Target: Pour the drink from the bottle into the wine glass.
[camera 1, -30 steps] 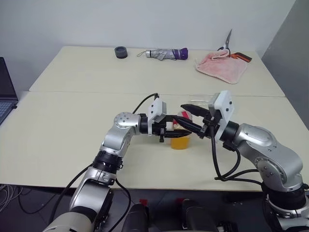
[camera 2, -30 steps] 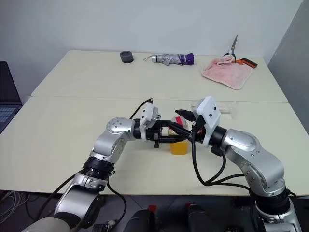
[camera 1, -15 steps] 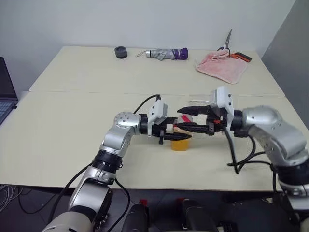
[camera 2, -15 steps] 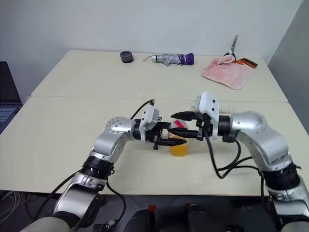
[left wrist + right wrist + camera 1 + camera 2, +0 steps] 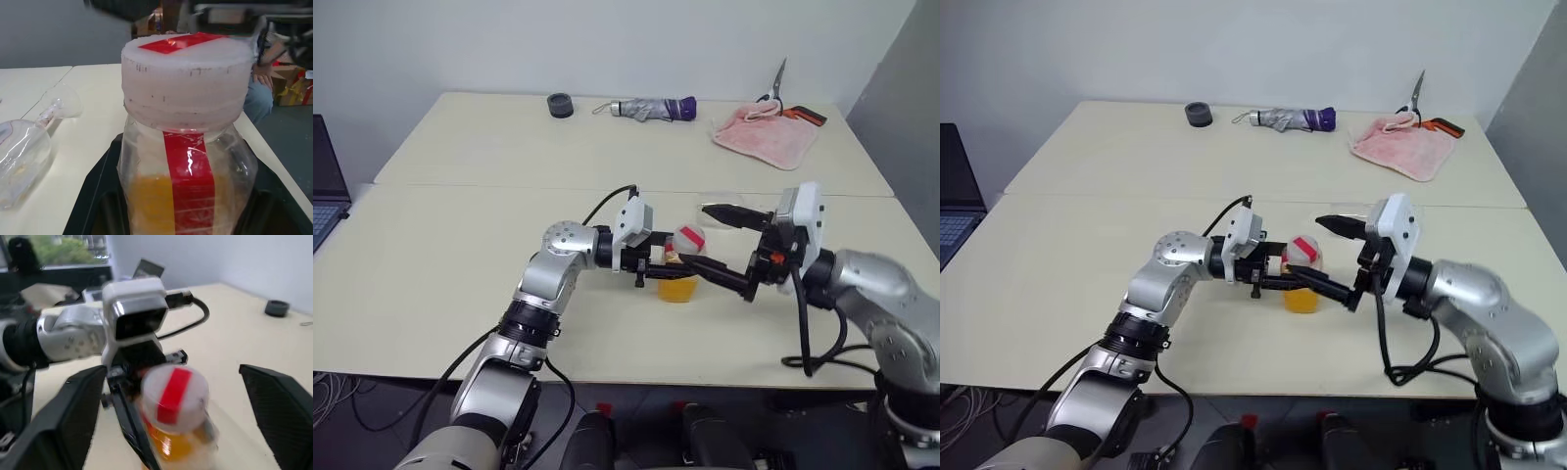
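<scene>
The left gripper (image 5: 658, 266) clamps the small clear plastic bottle (image 5: 679, 266) of orange-yellow drink (image 5: 677, 288), upright at mid-tabletop (image 5: 460, 255), its whitish, red-striped cap (image 5: 689, 239) on. The right gripper (image 5: 729, 245), fingers spread wide and empty, faces that cap from the bottle's right, level with it. The clear stemmed wine glass (image 5: 29, 137) lies on its side beyond; its foot is hard to make out.

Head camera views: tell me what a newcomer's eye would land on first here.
At the middle of the near table, the left claw is shut on a small clear plastic bottle of orange-yellow drink, its whitish cap with a red strip on. The right claw hangs wide open beside it. A clear stemmed wine glass lies on its side nearby, and a pink cloth sits at the far right.
</scene>
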